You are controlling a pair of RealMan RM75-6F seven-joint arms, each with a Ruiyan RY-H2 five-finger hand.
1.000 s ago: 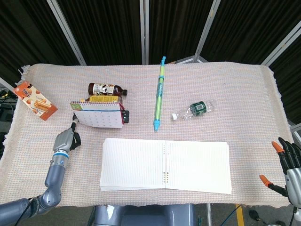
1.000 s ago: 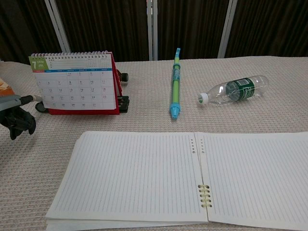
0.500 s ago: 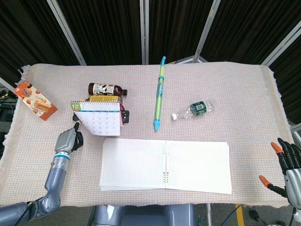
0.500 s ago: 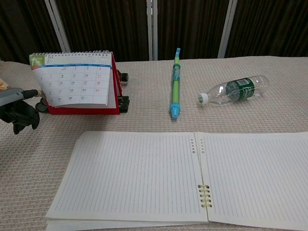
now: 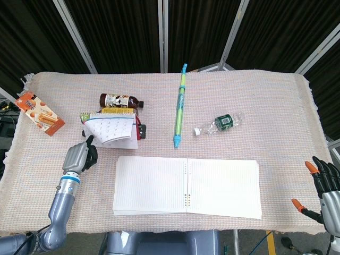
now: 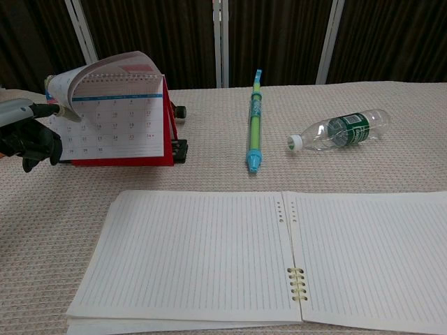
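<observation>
The left hand (image 6: 26, 139) is cut off by the left edge of the chest view, so only its dark curled fingers and one outstretched fingertip show; that fingertip touches the lower left corner of the top sheet of the desk calendar (image 6: 115, 118), and whether a thumb pinches the sheet from behind cannot be made out. The right hand (image 5: 323, 191) shows only in the head view, at the near right corner and partly cut off, fingers spread and holding nothing. The calendar stands on the left side of the table (image 5: 276, 95), on a red base, its top sheet lifted and curling back over the spiral binding, the grid of the sheet beneath it exposed. A brown bottle (image 5: 119, 100) lies just behind it, largely hidden in the chest view. Near the front lies an open lined notebook (image 6: 279, 258). Farther back lie a big green and blue pen (image 6: 255, 129) and a clear bottle (image 6: 343, 130) on its side
</observation>
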